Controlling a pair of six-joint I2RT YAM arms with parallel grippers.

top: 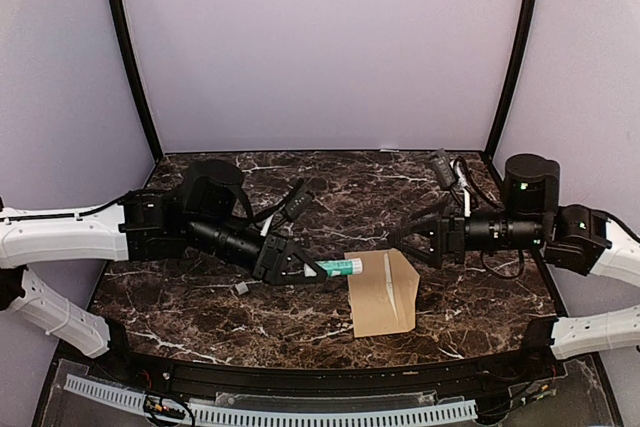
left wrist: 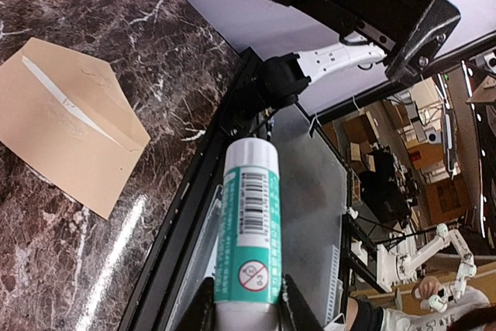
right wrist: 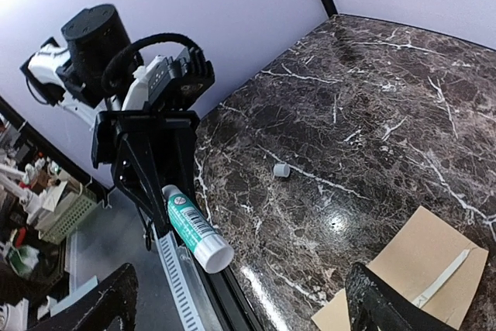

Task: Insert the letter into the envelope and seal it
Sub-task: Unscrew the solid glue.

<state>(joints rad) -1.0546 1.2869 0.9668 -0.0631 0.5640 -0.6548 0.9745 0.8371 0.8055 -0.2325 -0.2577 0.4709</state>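
The tan envelope (top: 383, 292) lies flat on the marble table (top: 200, 317), right of centre, with a thin white strip (left wrist: 54, 94) across it near the flap. In the left wrist view the envelope (left wrist: 66, 125) is at the left. The letter is out of view. My left gripper (top: 310, 269) is shut on a teal-and-white glue stick (top: 340, 267), whose tip points at the envelope's left edge; the stick (left wrist: 249, 222) sits between the jaws of this gripper (left wrist: 246, 308). My right gripper (top: 405, 245) hangs open high above the envelope's far corner, holding nothing.
A small grey cap (top: 241, 288) lies on the table left of the left gripper, and the cap (right wrist: 281, 170) also shows in the right wrist view. A perforated white rail (top: 300, 412) runs along the near table edge. Pale walls close off the back and sides.
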